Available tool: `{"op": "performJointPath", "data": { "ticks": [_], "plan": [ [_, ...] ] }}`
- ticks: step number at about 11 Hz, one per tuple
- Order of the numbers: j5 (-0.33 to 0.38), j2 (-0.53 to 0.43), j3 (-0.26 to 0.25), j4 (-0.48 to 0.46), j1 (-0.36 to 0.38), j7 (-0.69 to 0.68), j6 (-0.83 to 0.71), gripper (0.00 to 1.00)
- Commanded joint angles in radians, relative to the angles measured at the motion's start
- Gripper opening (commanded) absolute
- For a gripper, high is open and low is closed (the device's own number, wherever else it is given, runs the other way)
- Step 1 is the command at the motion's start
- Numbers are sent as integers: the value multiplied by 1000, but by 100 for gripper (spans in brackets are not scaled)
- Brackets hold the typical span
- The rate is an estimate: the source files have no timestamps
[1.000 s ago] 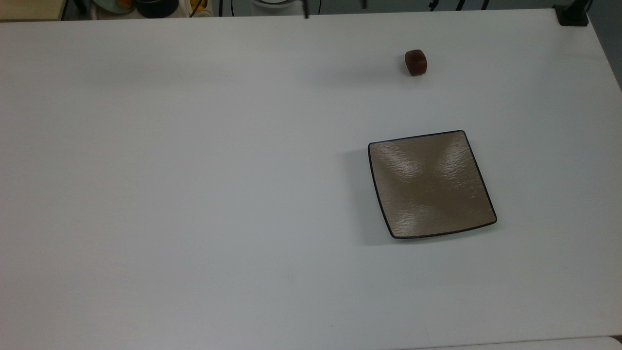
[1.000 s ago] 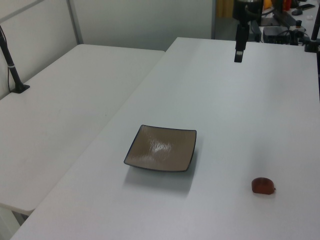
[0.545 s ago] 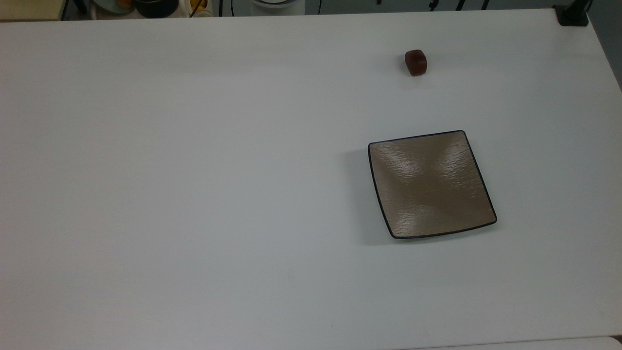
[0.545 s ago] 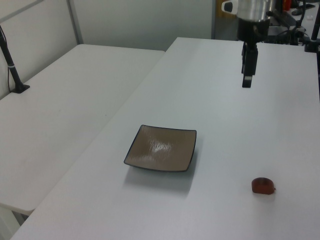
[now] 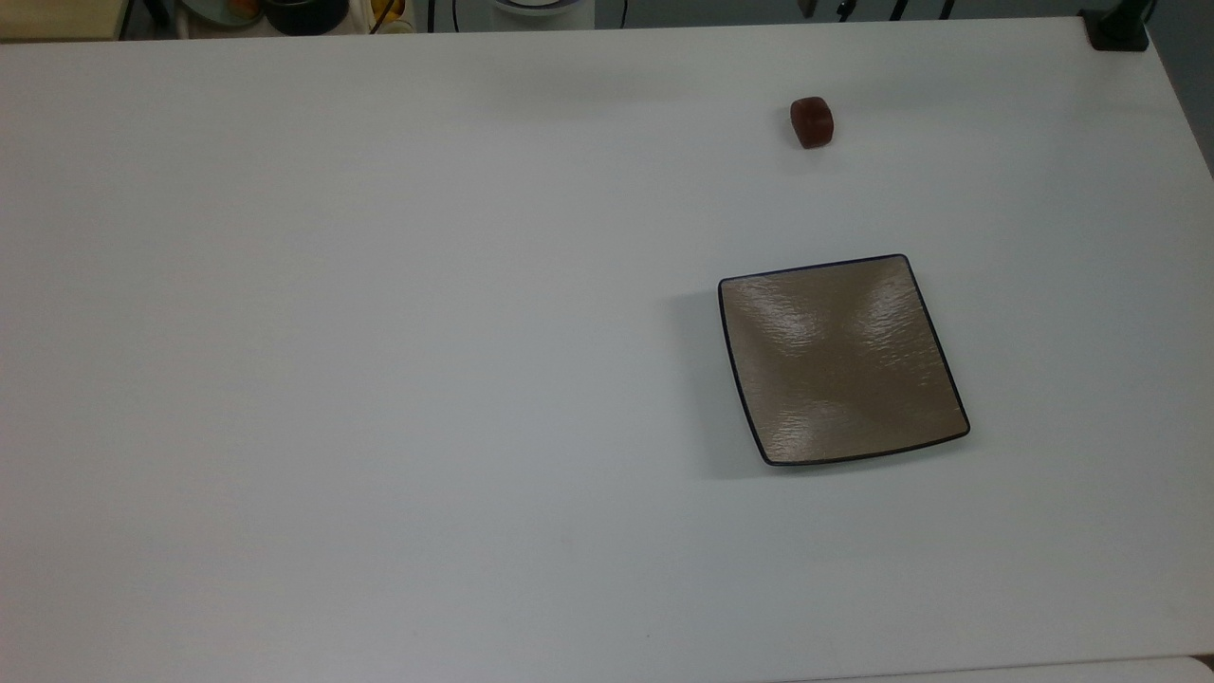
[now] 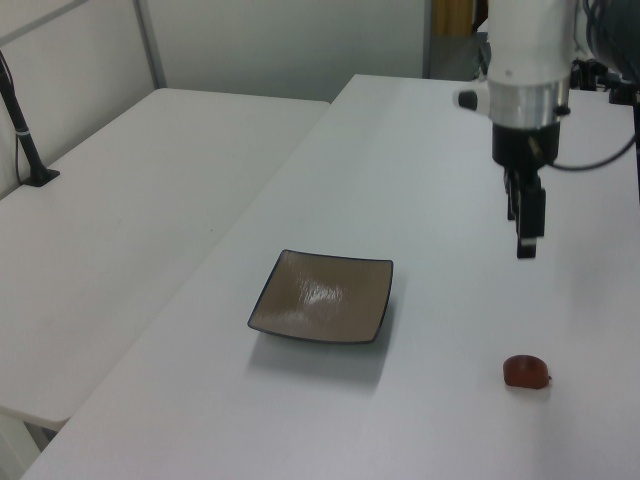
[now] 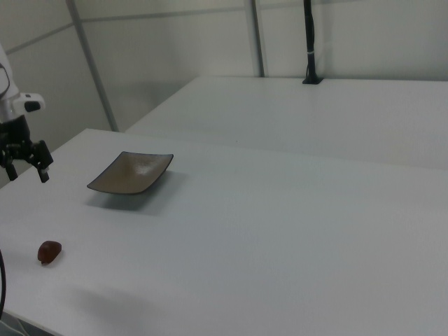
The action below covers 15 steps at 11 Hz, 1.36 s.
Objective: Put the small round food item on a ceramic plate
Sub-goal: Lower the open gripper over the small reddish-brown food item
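Spanning the top view, a white bench [image 5: 379, 332] carries one ceramic plate [image 5: 842, 360] and one small round food item [image 5: 812, 122] at its 12 o'clock. Left view — the gripper [image 6: 526, 238] hangs above the item. Right view — gripper [image 7: 26, 168] fingers spread, holding nothing.

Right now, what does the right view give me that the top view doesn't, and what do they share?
Right view alone: the claw, open and empty, hanging above the table and clear of the small round food item. Top view alone: clutter behind the table's far edge and the plate's rippled surface seen from overhead. Both: the food item lying on the bare table, apart from the empty ceramic plate.
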Motion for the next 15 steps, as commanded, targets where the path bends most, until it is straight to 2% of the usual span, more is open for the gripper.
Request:
{"op": "performJointPath", "data": {
  "ticks": [1, 6, 9, 13, 15],
  "plan": [
    [0, -10, -4, -145, 28, 26, 112, 100],
    [22, 22, -3, -337, 34, 37, 407, 100],
    [22, 86, 28, -369, 34, 58, 494, 100],
    [11, 154, 31, -381, 49, 72, 539, 100],
    [8, 157, 31, -380, 48, 67, 539, 86]
  ]
}}
